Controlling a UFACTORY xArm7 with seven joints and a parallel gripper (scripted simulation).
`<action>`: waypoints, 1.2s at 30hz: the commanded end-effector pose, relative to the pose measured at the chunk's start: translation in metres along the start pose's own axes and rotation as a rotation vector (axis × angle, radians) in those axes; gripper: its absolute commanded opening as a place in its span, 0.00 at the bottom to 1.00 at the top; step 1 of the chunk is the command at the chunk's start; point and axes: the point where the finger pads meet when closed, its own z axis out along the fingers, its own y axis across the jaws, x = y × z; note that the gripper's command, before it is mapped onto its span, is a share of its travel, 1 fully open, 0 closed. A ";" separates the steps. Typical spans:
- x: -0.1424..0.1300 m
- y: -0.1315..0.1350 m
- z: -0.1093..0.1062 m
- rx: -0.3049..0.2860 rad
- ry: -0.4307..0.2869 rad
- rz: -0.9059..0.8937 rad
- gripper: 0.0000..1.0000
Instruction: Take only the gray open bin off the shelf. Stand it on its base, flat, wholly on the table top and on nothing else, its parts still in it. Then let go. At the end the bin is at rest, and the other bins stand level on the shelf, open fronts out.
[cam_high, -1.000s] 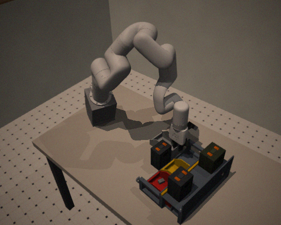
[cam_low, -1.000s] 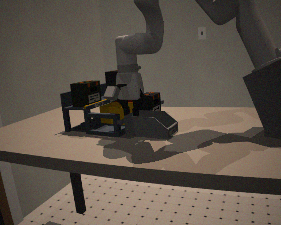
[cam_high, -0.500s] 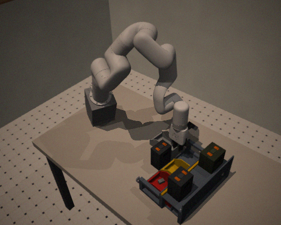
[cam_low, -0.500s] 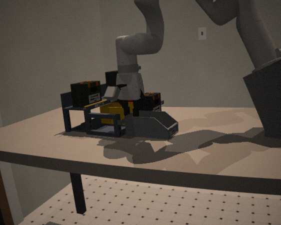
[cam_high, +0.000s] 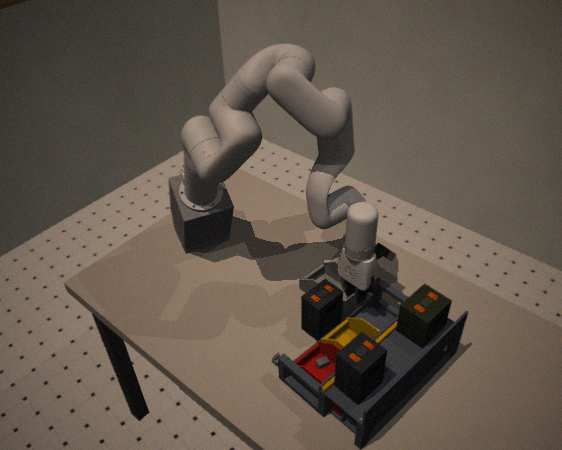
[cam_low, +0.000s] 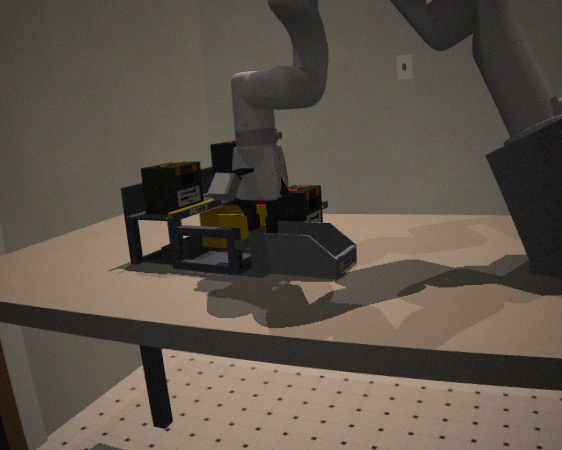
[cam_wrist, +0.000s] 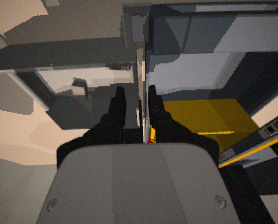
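Gray bin (cam_low: 310, 250) on table (cam_low: 150, 280); gripper (cam_wrist: 134, 107) parted astride its wall.

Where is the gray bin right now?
In the exterior view, the gray bin sits at the shelf's right end, below the hand, beside the yellow bin.

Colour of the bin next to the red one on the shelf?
Yellow bin; clearest in the top view.

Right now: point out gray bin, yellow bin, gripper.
gray bin (cam_low: 305, 252): exterior view, its side wall.
yellow bin (cam_high: 356, 327): top view, its inner floor.
gripper (cam_wrist: 135, 105): wrist view, between the fingertips, astride a thin wall.
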 end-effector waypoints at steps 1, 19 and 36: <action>0.001 0.001 -0.001 -0.002 0.002 0.000 0.33; 0.001 0.001 -0.056 -0.002 0.001 0.000 0.33; 0.000 0.001 -0.081 -0.002 0.001 0.000 0.33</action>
